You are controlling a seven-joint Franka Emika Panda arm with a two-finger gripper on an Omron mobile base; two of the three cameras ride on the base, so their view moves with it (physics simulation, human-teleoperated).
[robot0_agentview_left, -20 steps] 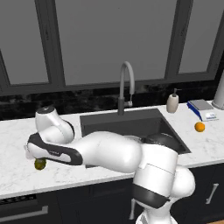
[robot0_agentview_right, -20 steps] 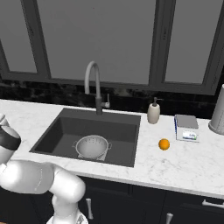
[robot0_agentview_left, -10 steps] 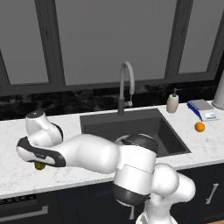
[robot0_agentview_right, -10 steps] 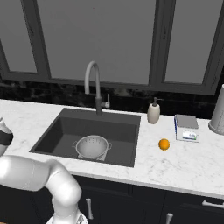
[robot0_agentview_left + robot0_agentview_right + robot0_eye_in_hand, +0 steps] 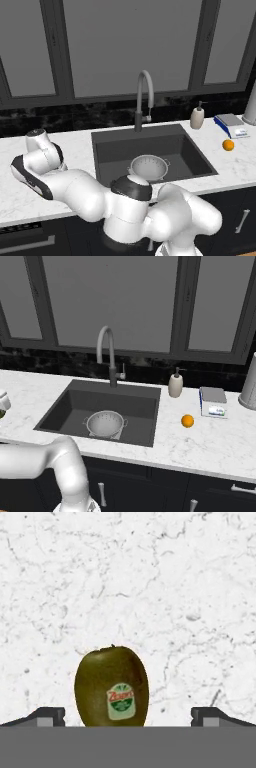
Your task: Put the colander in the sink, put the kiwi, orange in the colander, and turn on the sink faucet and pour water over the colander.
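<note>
Tool [image 5: 128, 714] jaws stand wide apart over the white marbled counter [image 5: 150, 582], one dark fingertip [image 5: 47, 716] at each side of the hand view, with the kiwi [image 5: 112, 685] lying between them and gripped by neither. A small sticker on the kiwi's skin shows a green-and-white emblem with red lettering that looks like a brand name, too blurred to read for certain.

Compared with a second ago, the arm has swung further toward the left end of the counter: in the left base view its elbow now sits low in front of the cabinets, and the wrist has moved down and left over the counter, now covering the spot where the kiwi showed before.

Nothing else has shifted. The colander [image 5: 148, 167] stands upright in the sink [image 5: 185, 150], near the front wall. The orange [image 5: 187, 420] rests on the counter right of the sink, near a blue-edged box [image 5: 213, 402]. The sink faucet [image 5: 108, 356] rises behind the basin, and a beige soap dispenser [image 5: 175, 384] stands to its right.
</note>
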